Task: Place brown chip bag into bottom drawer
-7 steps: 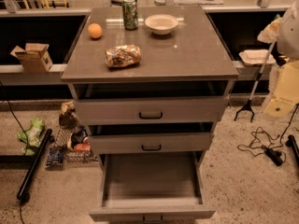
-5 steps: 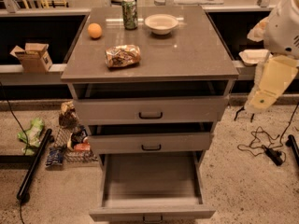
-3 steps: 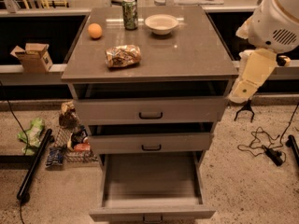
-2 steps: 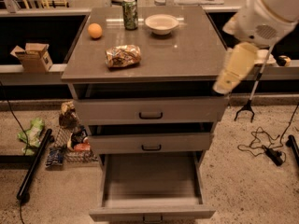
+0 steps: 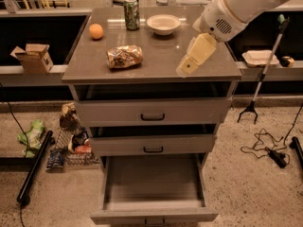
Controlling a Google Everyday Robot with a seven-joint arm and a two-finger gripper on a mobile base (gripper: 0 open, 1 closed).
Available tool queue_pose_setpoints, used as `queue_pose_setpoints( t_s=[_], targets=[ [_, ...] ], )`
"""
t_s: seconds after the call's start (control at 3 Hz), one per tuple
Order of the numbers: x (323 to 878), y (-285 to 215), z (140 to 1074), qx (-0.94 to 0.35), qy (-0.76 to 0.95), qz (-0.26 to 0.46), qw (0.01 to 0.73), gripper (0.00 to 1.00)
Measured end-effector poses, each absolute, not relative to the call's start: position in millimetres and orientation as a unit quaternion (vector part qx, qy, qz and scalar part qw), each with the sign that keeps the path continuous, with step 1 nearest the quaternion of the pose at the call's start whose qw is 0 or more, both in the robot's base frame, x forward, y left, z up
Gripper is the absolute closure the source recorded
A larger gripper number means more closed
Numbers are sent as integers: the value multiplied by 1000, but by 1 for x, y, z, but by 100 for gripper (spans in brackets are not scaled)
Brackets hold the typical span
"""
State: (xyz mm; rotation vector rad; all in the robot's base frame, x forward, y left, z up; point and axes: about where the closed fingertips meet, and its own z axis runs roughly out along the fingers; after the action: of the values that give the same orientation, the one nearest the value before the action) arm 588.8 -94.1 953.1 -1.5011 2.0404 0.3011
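Over the right side of the cabinet top (image 5: 161, 63), the gripper (image 5: 185, 67) hung tilted down and to the left, its tip well above the surface. Whether its jaws were spread or pressed together could not be told; nothing showed in them. The bag (image 5: 124, 56) lay on the top, well to the left of the jaws and apart from them. Behind the jaws and a little left stood a bowl (image 5: 163, 24). A can (image 5: 131, 13) and an orange (image 5: 96, 30) sat farther left, beyond the bag. Far below the jaws, at the foot of the cabinet, the bottom drawer (image 5: 154, 186) was pulled out, its grey floor bare. The upper drawers (image 5: 152, 112) above it sat nearly closed. By this showing, the drawer was ready to receive the bag, but nothing else was done. The reach across to the bag, the grasp, the carry down and the release were all left.
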Motion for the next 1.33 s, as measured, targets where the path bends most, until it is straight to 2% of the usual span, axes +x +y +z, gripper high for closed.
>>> queue_pose_setpoints(
  t_s=[0.33, 1.33],
  targets=[
    [589, -94, 953, -563, 765, 113, 291, 0],
    [695, -12, 903, -632, 706, 81, 310, 0]
  ],
)
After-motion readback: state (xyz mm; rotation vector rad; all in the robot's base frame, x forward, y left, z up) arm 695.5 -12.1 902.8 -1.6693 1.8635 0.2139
